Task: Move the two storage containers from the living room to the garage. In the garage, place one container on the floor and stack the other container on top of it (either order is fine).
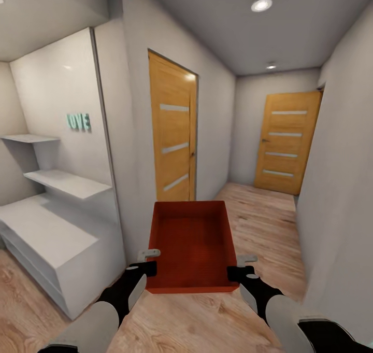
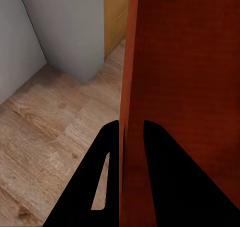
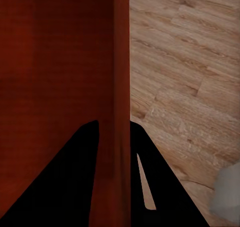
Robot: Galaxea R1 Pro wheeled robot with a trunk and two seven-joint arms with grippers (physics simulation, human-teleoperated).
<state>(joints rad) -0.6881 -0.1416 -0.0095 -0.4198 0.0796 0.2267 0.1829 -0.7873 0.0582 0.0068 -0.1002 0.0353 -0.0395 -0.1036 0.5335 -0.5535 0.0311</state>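
The robot is standing in a hallway [image 1: 259,223] with a light wood-plank floor, not yet in the garage, so this is looking like the carrying leg of the task. Everything here is placed relative to the storage container. Beyond it, the corridor is running on to a far wooden door [image 1: 287,141]; a nearer wooden door [image 1: 173,135] is standing just past its far left corner. To its left, white built-in shelves [image 1: 57,208] are sitting in an alcove with teal "LOVE" letters [image 1: 79,121] on the wall above them.

The storage container [image 1: 190,244] is hanging above the planks in front of the robot, open side up and empty, long axis pointing down the hall. It is being held level between both arms, probably so it is staying steady and clear of the walls while the base is rolling.

The left gripper [image 1: 147,262] is pinching the container's left wall near the corner closest to the robot: in the left wrist view its fingers [image 2: 102,162] are straddling the wall's thin rim, one inside and one outside, narrowed onto it. The right gripper [image 1: 241,267] is mirroring this on the right wall, with the fingers [image 3: 82,167] in the right wrist view clamping that rim the same way. The container is therefore sitting between the two grippers, reaching forward from them.
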